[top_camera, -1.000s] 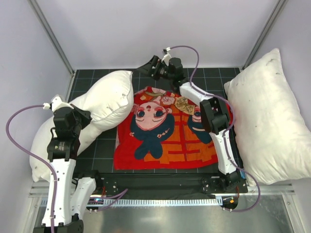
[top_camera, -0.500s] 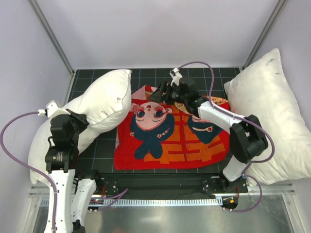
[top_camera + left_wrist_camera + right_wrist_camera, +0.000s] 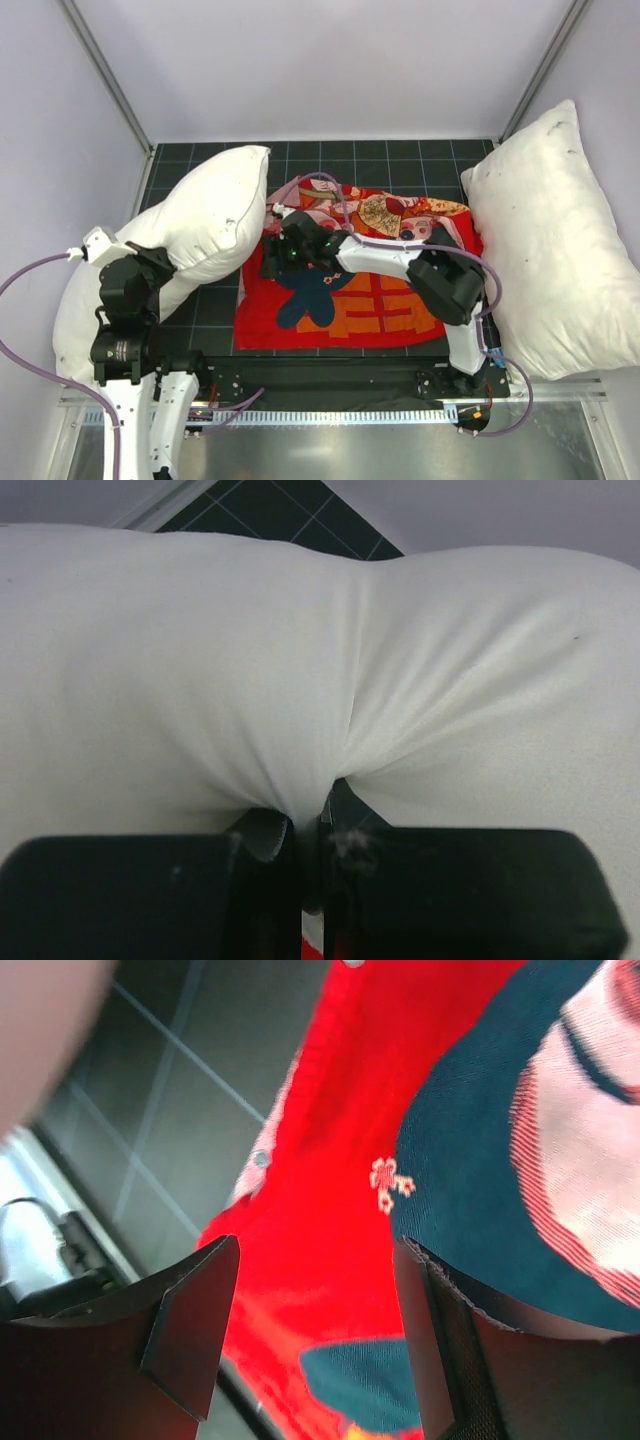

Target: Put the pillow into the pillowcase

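Note:
The plump white pillow (image 3: 200, 215) lies tilted at the left, one end on the dark mat and the other off its left edge. My left gripper (image 3: 155, 265) is shut on a pinch of its cover; in the left wrist view the pillow (image 3: 300, 660) bunches into the gripper (image 3: 310, 825). The red pillowcase (image 3: 390, 290) lies in the middle with its far edge rumpled and pink reverse showing. My right gripper (image 3: 275, 255) hangs low over its left part. In the right wrist view that gripper (image 3: 315, 1260) stands open, the pillowcase (image 3: 330, 1210) below it and nothing between the fingers.
A larger white pillow (image 3: 555, 240) with dark specks leans along the right side, next to the right arm's elbow. The black gridded mat (image 3: 200, 310) covers the floor. Pale walls close in the left, back and right. A metal rail (image 3: 330, 375) runs along the near edge.
My right arm swung from the pillowcase's far edge across to its left part, and its jaws narrowed. The pillowcase's far edge got rumpled. My left arm drew back slightly with the pillow.

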You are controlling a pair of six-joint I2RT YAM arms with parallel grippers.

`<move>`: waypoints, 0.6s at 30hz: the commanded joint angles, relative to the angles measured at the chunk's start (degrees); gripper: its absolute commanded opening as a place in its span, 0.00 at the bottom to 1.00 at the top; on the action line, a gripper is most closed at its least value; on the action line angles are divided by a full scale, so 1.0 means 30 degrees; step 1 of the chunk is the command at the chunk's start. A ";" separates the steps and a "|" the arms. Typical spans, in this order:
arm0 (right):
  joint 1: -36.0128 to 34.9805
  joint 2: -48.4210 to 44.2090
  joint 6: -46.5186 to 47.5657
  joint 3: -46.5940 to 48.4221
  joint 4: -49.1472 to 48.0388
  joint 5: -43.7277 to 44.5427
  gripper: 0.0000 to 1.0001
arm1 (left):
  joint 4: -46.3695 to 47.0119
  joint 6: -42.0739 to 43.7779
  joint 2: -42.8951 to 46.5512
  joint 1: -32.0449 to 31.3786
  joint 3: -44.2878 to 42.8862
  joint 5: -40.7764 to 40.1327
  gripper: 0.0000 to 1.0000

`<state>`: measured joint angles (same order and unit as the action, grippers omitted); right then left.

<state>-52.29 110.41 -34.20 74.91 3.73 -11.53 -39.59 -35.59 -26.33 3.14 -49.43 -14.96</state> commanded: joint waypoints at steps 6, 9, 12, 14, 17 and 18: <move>-0.0967 0.3329 -0.0203 0.4642 0.2445 0.2436 0.63 | 0.0659 0.0439 0.0485 0.0478 -0.0047 -0.3304 0.00; -0.1230 0.3392 0.0031 0.4911 0.2713 0.3197 0.58 | 0.0659 0.0439 0.0543 0.0478 -0.0018 -0.3304 0.00; -0.1319 0.3537 0.0236 0.5466 0.3352 0.3608 0.57 | 0.0688 0.0439 0.0514 0.0478 -0.0018 -0.3216 0.00; -0.1524 0.3947 0.0440 0.6224 0.3911 0.3755 0.57 | 0.0717 0.0439 0.0485 0.0478 -0.0047 -0.3187 0.01; -0.1934 0.4298 0.0529 0.7133 0.5199 0.4750 0.59 | 0.0688 0.0439 0.0485 0.0449 -0.0047 -0.3187 0.00; -0.1992 0.4387 0.0500 0.7283 0.5377 0.4751 0.60 | 0.0659 0.0439 0.0514 0.0478 -0.0047 -0.3187 0.01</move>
<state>-56.66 122.98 -33.98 92.84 16.75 -0.40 -40.10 -35.77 -25.21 3.14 -49.34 -16.95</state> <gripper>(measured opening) 0.588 0.067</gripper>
